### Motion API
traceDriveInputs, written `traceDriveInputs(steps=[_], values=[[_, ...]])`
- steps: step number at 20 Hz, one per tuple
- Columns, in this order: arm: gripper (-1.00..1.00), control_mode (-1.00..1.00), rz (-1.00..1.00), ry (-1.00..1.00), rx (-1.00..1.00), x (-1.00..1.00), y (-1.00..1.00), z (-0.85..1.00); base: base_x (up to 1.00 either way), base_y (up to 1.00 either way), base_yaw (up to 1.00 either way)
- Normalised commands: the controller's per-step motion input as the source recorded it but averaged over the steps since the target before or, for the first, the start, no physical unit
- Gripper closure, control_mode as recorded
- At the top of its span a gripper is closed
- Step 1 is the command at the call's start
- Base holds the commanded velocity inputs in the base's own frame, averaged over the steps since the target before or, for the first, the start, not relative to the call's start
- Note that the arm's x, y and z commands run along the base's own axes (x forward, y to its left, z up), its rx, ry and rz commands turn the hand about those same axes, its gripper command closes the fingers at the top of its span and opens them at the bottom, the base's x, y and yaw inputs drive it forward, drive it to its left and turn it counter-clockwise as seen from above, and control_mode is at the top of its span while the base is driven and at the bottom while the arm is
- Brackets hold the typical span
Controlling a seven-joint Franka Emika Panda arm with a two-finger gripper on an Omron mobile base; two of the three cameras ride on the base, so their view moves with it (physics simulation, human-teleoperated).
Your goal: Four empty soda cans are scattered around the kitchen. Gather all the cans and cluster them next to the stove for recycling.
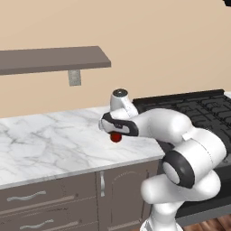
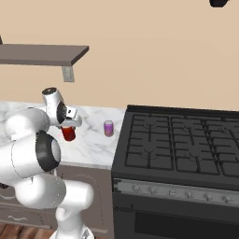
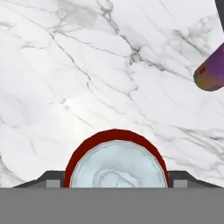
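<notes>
No text, label, brand, number or sign is showing legibly anywhere. The red can (image 3: 116,164), sitting at the bottom centre of the hand view, is presenting a plain silver top with no readable marking. The purple can (image 2: 108,128), standing left of centre in the right base view, is carrying only an orange band, no lettering. The stove (image 2: 177,144), filling the right of that view, is showing knobs too small to read.

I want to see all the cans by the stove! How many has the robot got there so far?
One purple can already stands on the counter by the stove. The gripper has a red can between its fingers above the counter, not yet set down. I see just these two cans, so two more remain to fetch.
</notes>
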Motion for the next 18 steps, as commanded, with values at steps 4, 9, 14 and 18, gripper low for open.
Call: traceDriveInputs(steps=[4,9,14,18], values=[[1.00,-1.00,0.11,0.07,0.04,0.54,-0.65,-0.17,0.00,0.00,0.00],[1.00,-1.00,0.02,0.08,-0.04,0.17,-0.53,-0.18,0.00,0.00,0.00],[1.00,-1.00,-0.10,0.07,0.00,0.25,-0.52,-0.08,0.00,0.00,0.00],[1.00,-1.00,-0.13,0.03,0.00,0.34,-0.50,-0.10,0.00,0.00,0.00]])
